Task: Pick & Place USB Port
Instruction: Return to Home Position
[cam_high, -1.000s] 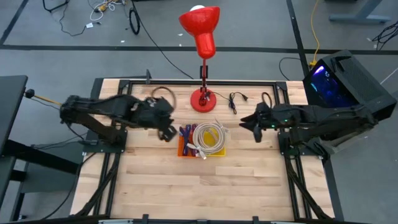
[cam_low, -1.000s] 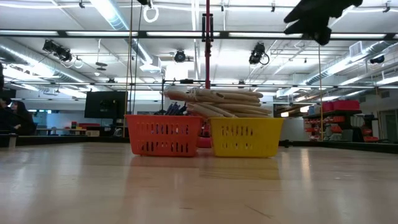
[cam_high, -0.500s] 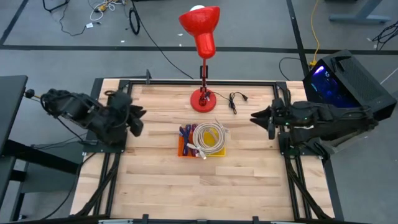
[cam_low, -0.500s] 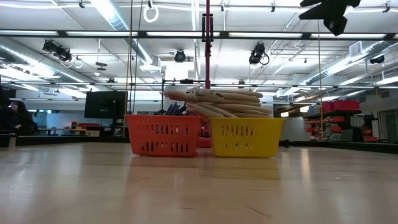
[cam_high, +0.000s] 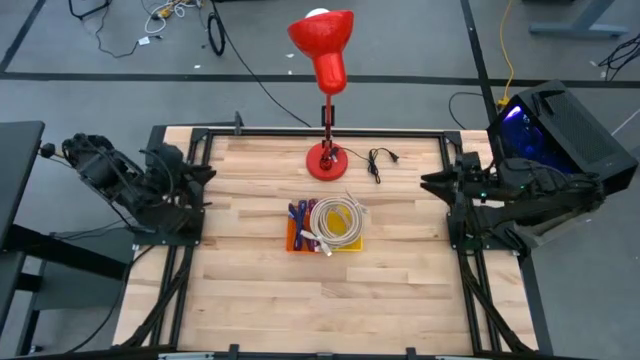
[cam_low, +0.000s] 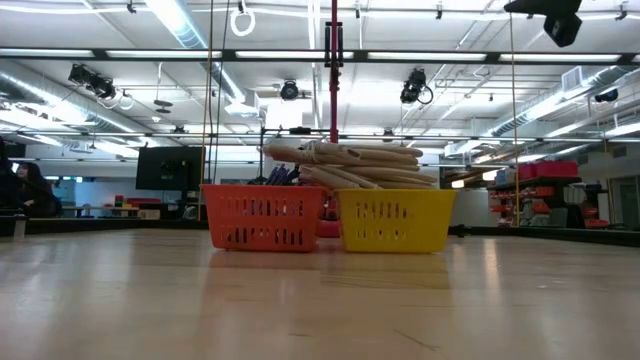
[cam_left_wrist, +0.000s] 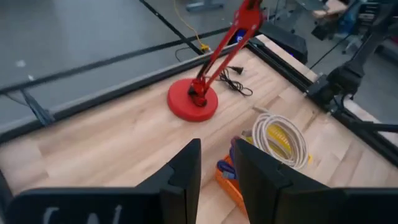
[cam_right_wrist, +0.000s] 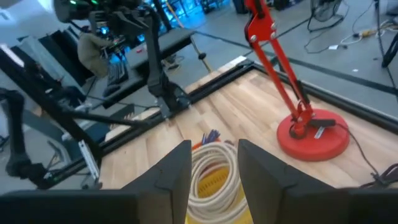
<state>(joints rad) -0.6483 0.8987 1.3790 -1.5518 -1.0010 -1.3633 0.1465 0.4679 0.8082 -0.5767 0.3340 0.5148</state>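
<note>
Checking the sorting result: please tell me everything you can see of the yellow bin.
The yellow bin is a small basket, plastic by its look, with slotted walls. It stands upright on the wooden table near its middle, close beside the orange bin, seemingly touching it. A coiled beige cable fills it and piles above its rim.

text: none legible; labels, brands: none legible — numbers, signs: none legible

Grey floor (cam_high: 100, 90) surrounds the table (cam_high: 250, 300); ceiling strip lights (cam_low: 168, 18) glow.
</note>
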